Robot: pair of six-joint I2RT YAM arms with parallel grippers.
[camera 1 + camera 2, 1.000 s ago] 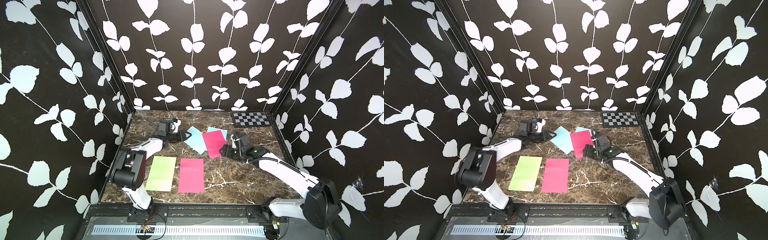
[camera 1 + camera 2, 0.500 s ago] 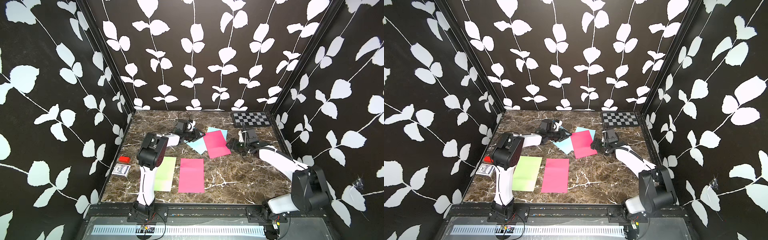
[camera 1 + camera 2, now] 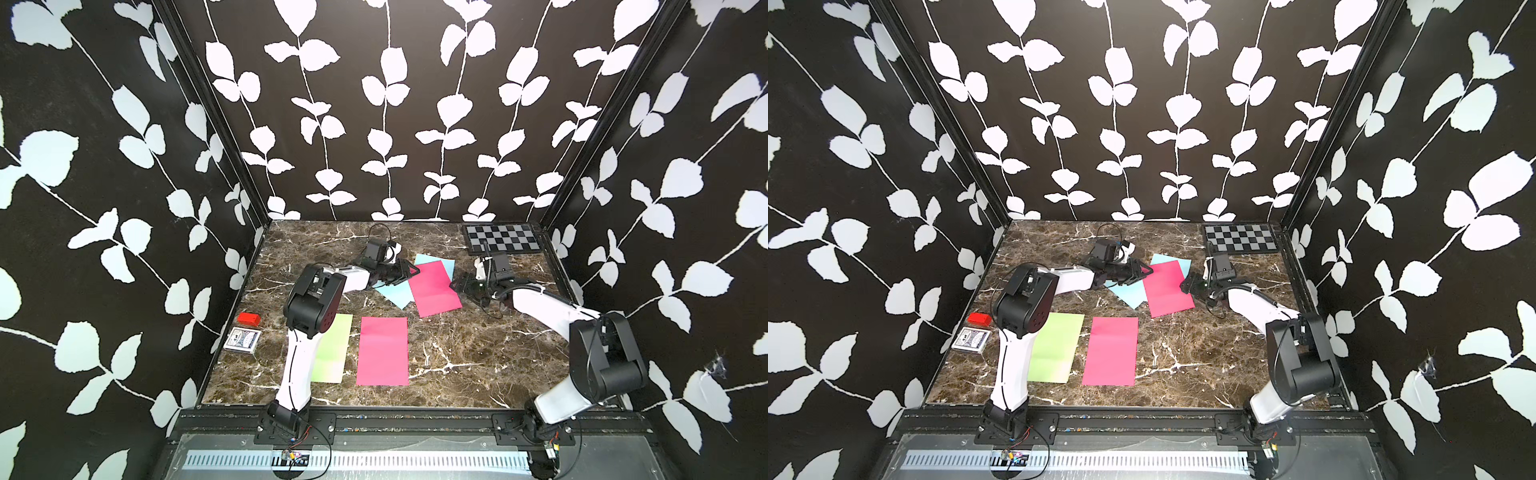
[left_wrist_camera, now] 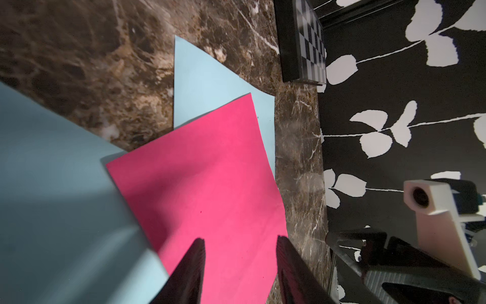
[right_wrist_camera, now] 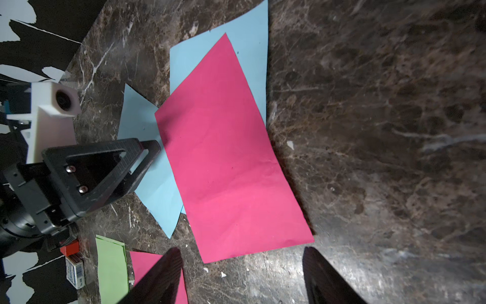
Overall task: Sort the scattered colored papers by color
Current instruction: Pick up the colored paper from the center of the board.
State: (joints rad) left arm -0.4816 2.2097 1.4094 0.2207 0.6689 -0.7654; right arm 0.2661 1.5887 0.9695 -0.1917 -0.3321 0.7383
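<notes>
While the green sheet and the front pink sheet lie flat side by side, close but apart, at the front of the marble table, all the action is at the back, where the tangle sits. The back pink sheet lies skewed on top of two blues: the left blue sheet pokes out from under its left side, and the far blue sheet peeks out past its far edge. The left gripper is down low at that pink sheet's left corner, jaws part-spread with pink showing between them, pinching nothing that I can see. The right gripper hovers just off the sheet's right edge over bare marble, jaws wide apart and empty. So the step in hand, I'd say, is getting the stray pink off the blues to join its twin up front. The next move is the tricky bit: a thin flat sheet gives the fingers nothing to bite. It calls for pressing or sliding the pink until an edge lifts, without dragging the blue beneath along. After that, the blues want squaring into a pile of their own. The checkerboard panel and the card box are out of play.
</notes>
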